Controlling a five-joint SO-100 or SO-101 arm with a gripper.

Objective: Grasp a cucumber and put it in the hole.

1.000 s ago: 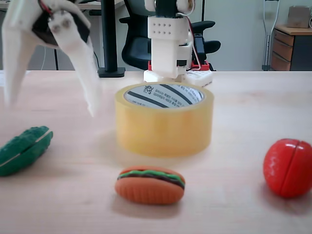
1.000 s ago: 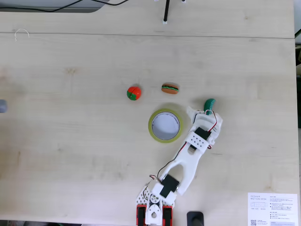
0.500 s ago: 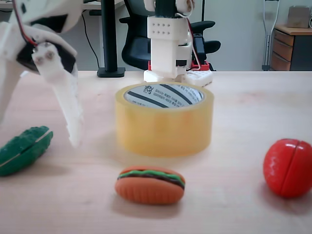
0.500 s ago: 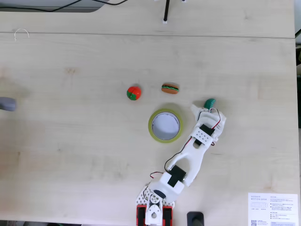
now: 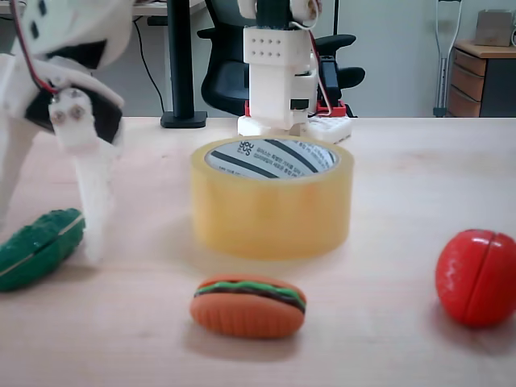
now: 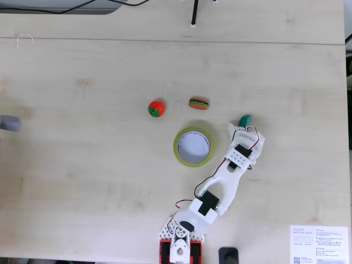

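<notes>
The dark green bumpy cucumber (image 5: 36, 248) lies on the table at the far left of the low fixed view; from above, only its tip (image 6: 245, 119) shows past the gripper. My white gripper (image 5: 47, 238) is open and low over it. One finger (image 5: 93, 214) stands just right of the cucumber and the other (image 5: 10, 177) is at the frame's left edge. From above, the gripper (image 6: 239, 126) sits right of the yellowish tape roll (image 6: 177, 146). The roll (image 5: 272, 214) lies flat at the centre, its hole (image 5: 272, 158) showing the striped white core.
An orange toy burger (image 5: 248, 305) lies in front of the roll and a red toy tomato (image 5: 476, 276) at the right. From above, the burger (image 6: 198, 103) and tomato (image 6: 157, 108) sit beyond the roll. The arm's base (image 5: 278, 72) stands behind it.
The gripper has come down and shifted left in the low view, from beside the roll to astride the cucumber, fingers still spread. From above, the arm has swung slightly right.
</notes>
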